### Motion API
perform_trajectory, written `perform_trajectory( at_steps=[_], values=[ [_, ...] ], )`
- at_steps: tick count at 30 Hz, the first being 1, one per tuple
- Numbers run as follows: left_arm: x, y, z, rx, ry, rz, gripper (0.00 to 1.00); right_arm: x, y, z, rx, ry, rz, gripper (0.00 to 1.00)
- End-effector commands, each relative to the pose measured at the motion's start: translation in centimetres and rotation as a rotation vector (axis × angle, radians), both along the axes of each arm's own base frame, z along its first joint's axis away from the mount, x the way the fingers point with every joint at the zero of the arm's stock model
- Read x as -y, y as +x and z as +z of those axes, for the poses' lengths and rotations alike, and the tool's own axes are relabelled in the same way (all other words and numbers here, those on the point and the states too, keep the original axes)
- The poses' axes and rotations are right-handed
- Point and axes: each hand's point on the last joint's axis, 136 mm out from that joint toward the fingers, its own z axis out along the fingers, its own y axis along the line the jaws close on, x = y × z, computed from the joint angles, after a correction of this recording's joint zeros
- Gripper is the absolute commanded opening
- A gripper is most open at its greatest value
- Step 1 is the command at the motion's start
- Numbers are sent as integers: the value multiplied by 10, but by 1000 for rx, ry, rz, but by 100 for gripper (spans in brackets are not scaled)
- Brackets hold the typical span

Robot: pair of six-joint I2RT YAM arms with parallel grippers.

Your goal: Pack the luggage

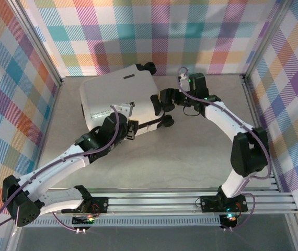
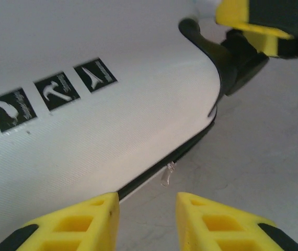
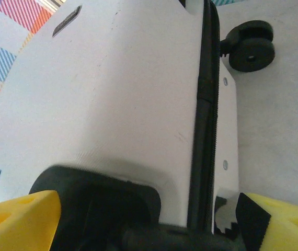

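The luggage [image 1: 115,97], a white hard-shell suitcase, lies closed and flat at the back left of the table. Its shell [image 2: 86,136] carries small dark marks. My left gripper [image 1: 132,128] sits at its near edge, open [image 2: 147,201], with nothing between its fingers. The clear zipper pull [image 2: 165,175] hangs from the black seam just ahead of them. My right gripper [image 1: 162,103] is at the suitcase's right end. Its jaws stand wide apart [image 3: 149,209], straddling a black wheel mount [image 3: 102,204] at the corner. A second wheel [image 3: 251,49] shows farther along the zipper seam [image 3: 206,104].
Plaid walls with metal frame posts [image 1: 44,63] enclose the grey table [image 1: 191,157] on three sides. Bare tabletop lies in front of and to the right of the suitcase. The base rail [image 1: 154,201] runs along the near edge.
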Motion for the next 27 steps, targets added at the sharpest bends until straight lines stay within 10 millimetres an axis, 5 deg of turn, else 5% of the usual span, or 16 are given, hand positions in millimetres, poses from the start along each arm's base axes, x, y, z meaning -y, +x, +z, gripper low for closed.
perform_trajectory(
  at_steps=[1,6,14,18,27],
  values=[
    [-9,10,17,30,40,74,35,16,-13,14,89,-83,-19,89],
    [-22,26,33,50,104,166,39,27,-48,0,155,-152,-37,88],
    [-35,47,21,-29,79,226,40,-34,-108,-69,205,-304,77,76],
    [-39,48,16,-39,73,234,40,-55,-111,-93,168,-318,108,67],
    [-48,48,13,-49,83,251,40,-83,-107,-114,174,-373,132,57]
  ],
)
